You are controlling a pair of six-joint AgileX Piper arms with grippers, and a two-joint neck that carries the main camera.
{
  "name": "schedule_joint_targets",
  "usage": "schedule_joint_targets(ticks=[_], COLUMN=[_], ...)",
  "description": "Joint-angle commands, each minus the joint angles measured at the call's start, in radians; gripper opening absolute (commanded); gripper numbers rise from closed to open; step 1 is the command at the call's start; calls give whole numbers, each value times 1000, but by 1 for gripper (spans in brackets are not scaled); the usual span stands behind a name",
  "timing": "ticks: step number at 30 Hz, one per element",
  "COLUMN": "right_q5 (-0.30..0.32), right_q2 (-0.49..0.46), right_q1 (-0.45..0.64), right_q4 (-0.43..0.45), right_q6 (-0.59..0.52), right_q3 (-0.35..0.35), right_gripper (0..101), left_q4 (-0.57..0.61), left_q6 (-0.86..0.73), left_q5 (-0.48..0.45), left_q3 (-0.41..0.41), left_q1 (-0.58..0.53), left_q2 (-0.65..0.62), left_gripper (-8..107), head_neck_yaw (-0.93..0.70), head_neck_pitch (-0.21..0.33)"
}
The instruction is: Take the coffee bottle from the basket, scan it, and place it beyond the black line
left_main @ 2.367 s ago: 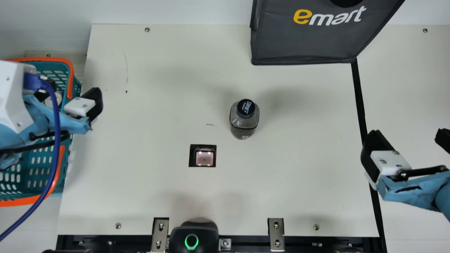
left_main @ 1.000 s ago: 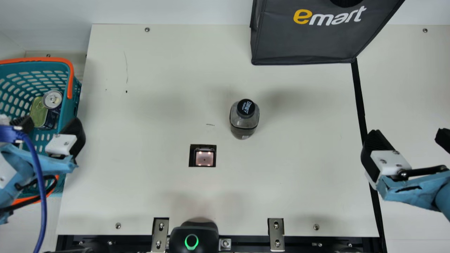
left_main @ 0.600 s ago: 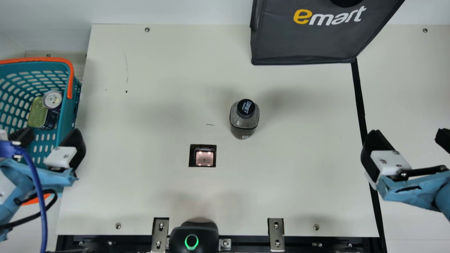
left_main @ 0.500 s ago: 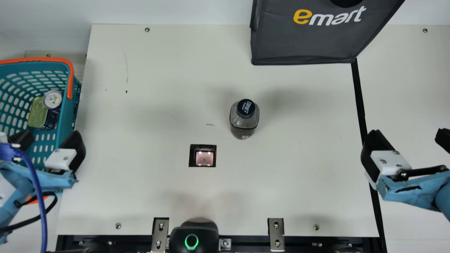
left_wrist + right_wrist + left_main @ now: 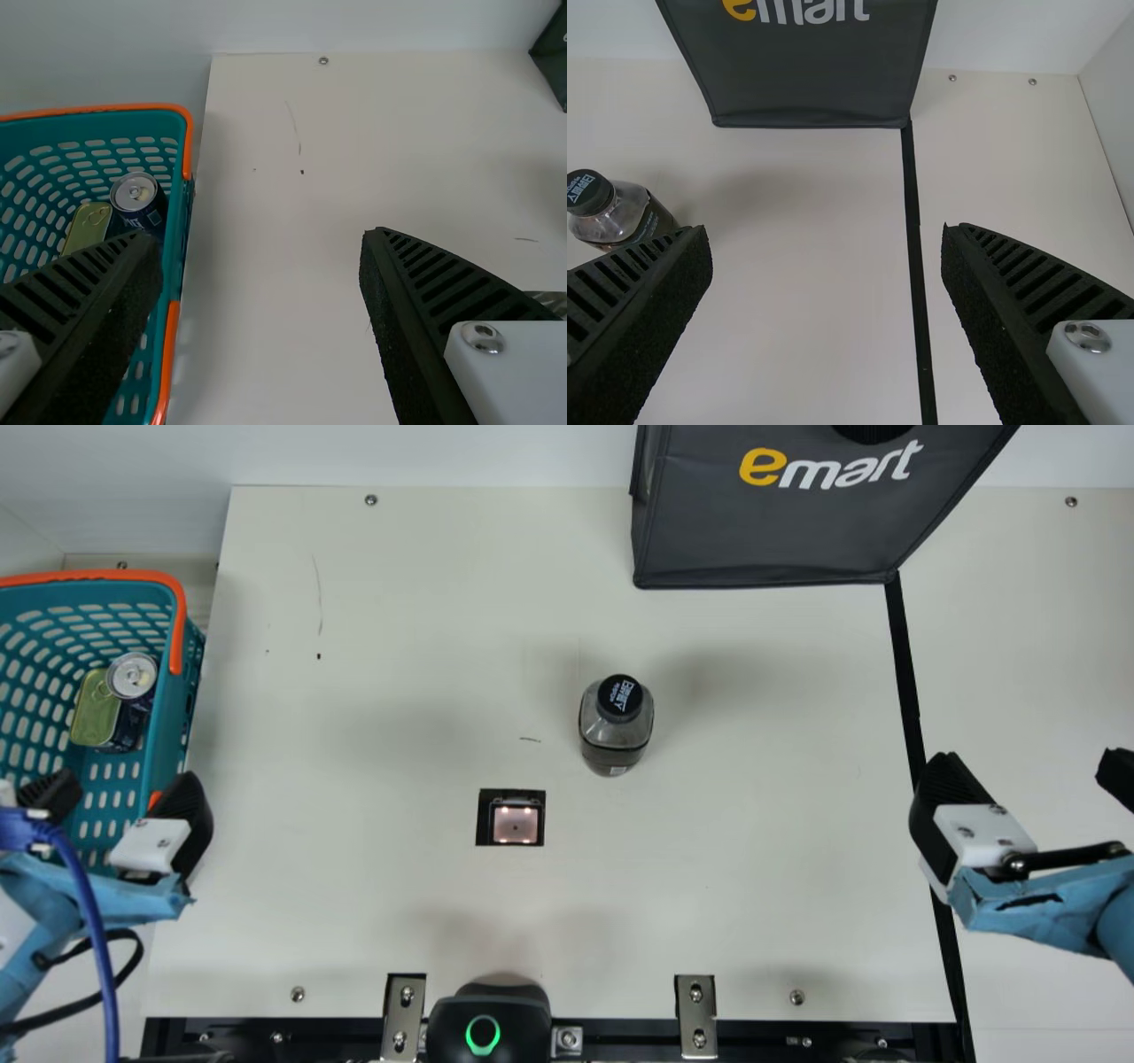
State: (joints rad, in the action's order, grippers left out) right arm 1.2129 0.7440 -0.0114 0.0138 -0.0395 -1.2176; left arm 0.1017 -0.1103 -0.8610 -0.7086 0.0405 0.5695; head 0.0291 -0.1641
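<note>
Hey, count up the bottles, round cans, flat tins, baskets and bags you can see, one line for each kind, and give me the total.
Bottle: 1
Round can: 1
Flat tin: 1
Basket: 1
Bag: 1
Total: 5

the main view's edges cut off the basket [image 5: 170, 713] and dark bag [image 5: 762, 536].

This looks like a lab mock-up of a shop checkout: a lit scanner window [image 5: 516, 827] in the screwed-down tabletop [image 5: 425, 620], a shopping basket [image 5: 166, 731] holding cans [image 5: 132, 676] at one side, and a shopping bag [image 5: 762, 536].
</note>
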Motion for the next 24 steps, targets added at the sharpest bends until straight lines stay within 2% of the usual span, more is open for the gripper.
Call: schedule_joint_targets(ticks=[1, 24], right_q5=[0, -1], right_q2=[0, 0], right_q1=[0, 0], right_q4=[0, 0], right_q6=[0, 0], right_q3=[0, 0], right_gripper=[91, 91], left_q4=[0, 0], left_q6=[0, 0], left_q5=[0, -2], left_q3=[0, 0], left_q1=[0, 0], left_q2=[0, 0], left_gripper=[90, 90], head_neck_yaw=[-2, -2], head_neck_pitch=[26, 26])
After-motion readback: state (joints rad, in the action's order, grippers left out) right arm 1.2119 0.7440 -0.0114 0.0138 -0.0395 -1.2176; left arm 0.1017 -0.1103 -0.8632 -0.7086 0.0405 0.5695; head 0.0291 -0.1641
